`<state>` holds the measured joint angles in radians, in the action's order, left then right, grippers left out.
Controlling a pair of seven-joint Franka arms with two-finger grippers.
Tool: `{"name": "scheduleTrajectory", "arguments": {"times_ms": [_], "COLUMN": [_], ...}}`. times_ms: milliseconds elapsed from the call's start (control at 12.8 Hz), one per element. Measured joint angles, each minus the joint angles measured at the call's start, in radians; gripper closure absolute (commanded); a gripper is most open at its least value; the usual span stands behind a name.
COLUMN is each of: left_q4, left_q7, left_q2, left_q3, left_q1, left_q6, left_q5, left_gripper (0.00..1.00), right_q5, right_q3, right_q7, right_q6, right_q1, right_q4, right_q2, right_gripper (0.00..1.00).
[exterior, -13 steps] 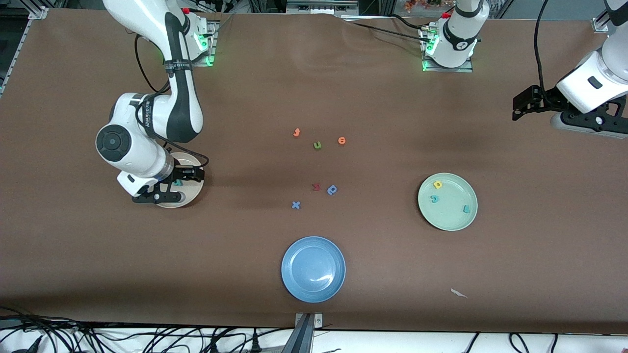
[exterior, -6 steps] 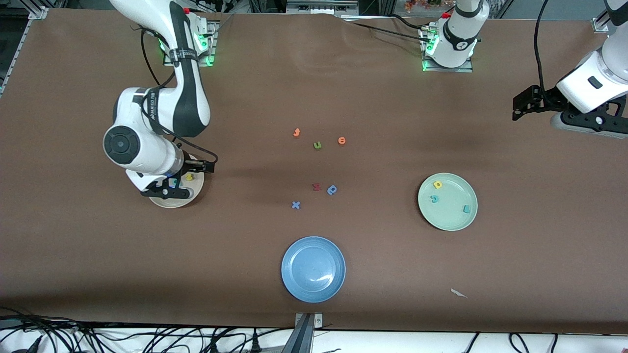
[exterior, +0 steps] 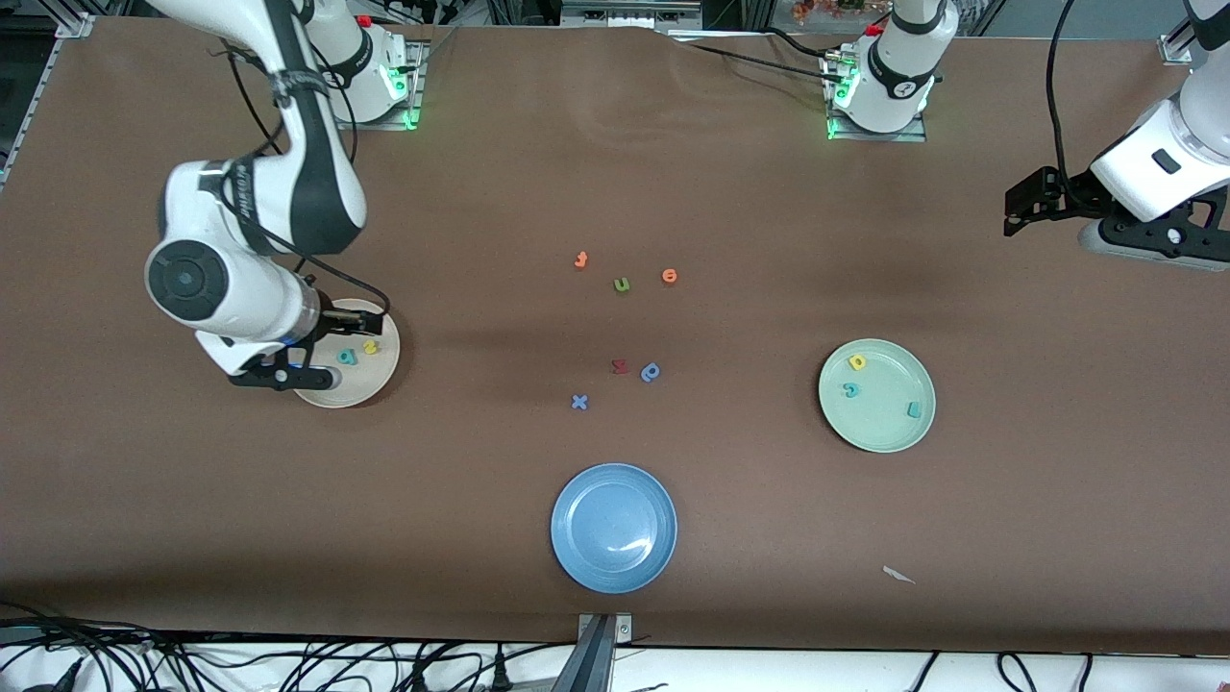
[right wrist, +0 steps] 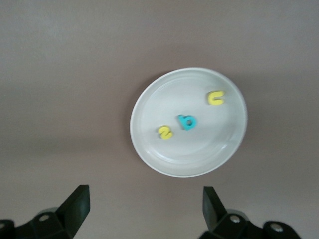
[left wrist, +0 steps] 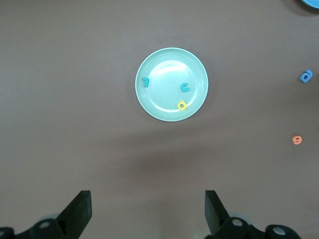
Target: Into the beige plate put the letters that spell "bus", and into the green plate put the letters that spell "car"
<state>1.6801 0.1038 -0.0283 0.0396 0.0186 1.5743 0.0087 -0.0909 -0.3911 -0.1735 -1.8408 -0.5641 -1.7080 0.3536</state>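
The beige plate (exterior: 363,386) lies toward the right arm's end of the table. It holds a teal b (right wrist: 187,122), a yellow u (right wrist: 215,97) and a yellow s (right wrist: 165,132). My right gripper (exterior: 261,375) hangs open and empty well above that plate. The green plate (exterior: 879,434) holds a yellow a (exterior: 857,362), a teal c (exterior: 849,389) and a teal r (exterior: 914,410). Raised high over the left arm's end of the table, my left gripper (exterior: 1143,245) waits open and empty. Its wrist view shows the green plate (left wrist: 162,102) well below.
A blue plate (exterior: 596,509) lies near the table's front edge. Loose letters sit mid-table: two orange ones (exterior: 580,259) (exterior: 670,276), a green u (exterior: 622,284), a dark red one (exterior: 620,366), a blue bowl-shaped one (exterior: 651,372) and a blue x (exterior: 578,402). A paper scrap (exterior: 898,575) lies nearer the camera than the green plate.
My right arm has risen higher above the beige plate, uncovering the letters in it. The left arm has not moved.
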Motion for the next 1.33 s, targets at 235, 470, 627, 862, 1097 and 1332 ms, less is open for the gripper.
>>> {"name": "scheduleTrajectory", "arguments": {"times_ms": [235, 470, 627, 862, 1097, 1332], "left_q4": [0.000, -0.001, -0.001, -0.001, -0.001, -0.001], "left_q7": [0.000, 0.000, 0.000, 0.000, 0.000, 0.000], "left_q2": [0.000, 0.000, 0.001, 0.001, 0.001, 0.001], "left_q3": [0.000, 0.000, 0.000, 0.000, 0.000, 0.000], "left_q1": [0.000, 0.000, 0.000, 0.000, 0.000, 0.000], "left_q6": [-0.001, -0.001, -0.002, -0.002, -0.002, -0.002], "left_q5": [0.000, 0.000, 0.000, 0.000, 0.000, 0.000], "left_gripper": [0.00, 0.00, 0.00, 0.00, 0.00, 0.00], "right_q5": [0.074, 0.092, 0.097, 0.104, 0.104, 0.104], "right_q3": [0.274, 0.368, 0.378, 0.378, 0.377, 0.374], "right_q7": [-0.006, 0.025, 0.069, 0.099, 0.101, 0.101], "right_q6": [0.014, 0.130, 0.190, 0.218, 0.221, 0.249], "right_q1": [0.287, 0.406, 0.435, 0.447, 0.447, 0.449], "right_q4": [0.003, 0.002, 0.001, 0.001, 0.001, 0.014], "right_q2": [-0.122, -0.236, -0.305, -0.361, -0.368, -0.372], "right_gripper": [0.00, 0.00, 0.00, 0.00, 0.00, 0.00]}}
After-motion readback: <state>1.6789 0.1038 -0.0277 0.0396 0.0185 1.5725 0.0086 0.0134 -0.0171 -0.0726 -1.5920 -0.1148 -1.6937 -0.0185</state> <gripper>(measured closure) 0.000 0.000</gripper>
